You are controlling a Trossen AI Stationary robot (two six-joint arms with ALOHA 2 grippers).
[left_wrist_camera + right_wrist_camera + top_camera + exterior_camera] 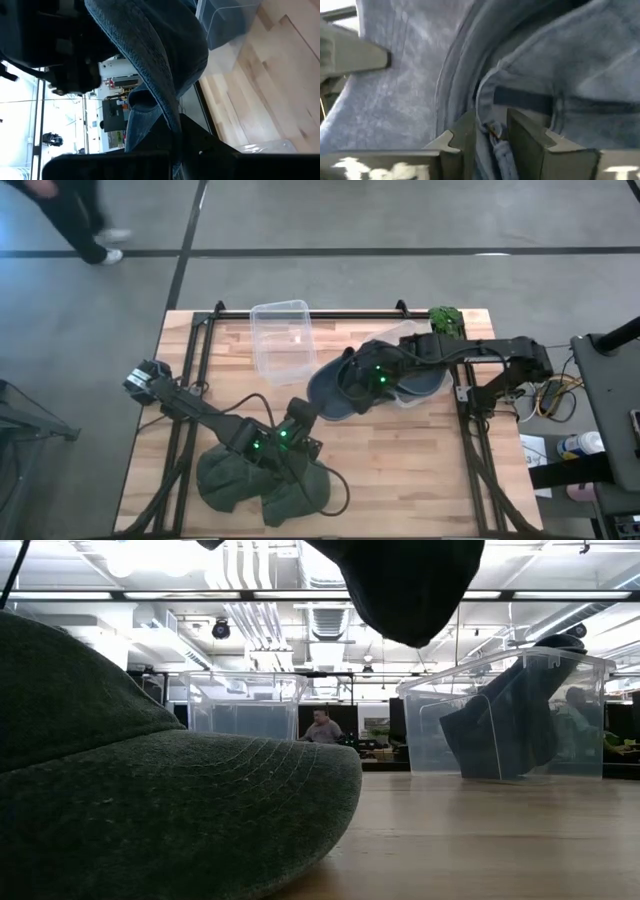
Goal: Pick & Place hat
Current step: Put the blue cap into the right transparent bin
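Note:
A blue cap (332,395) hangs between my two grippers above the table's middle; in the low view it shows as a dark shape (405,585) clear of the tabletop. My left gripper (305,417) is shut on its near-left edge. My right gripper (366,378) is part open around its far-right part. Dark green hats (255,480) lie in a heap on the table near the front edge, below my left arm; one fills the low view's left (150,810). My left gripper pinches the cap's stitched edge (172,122) between its two fingers, coming level from the table's near-left side. The cap is lifted clear of the table. My right gripper has the cap's back strap by its small buckle (492,131) loosely between its two fingers (465,137). The cap's blue cloth spreads out beyond the fingers.
A clear plastic bin (262,345) stands at the far middle. A second clear bin (480,690) stands at the far right under my right arm, with a blue hat (515,725) in it. A small green plant (445,316) stands at the far right corner. A person walks beyond the table.

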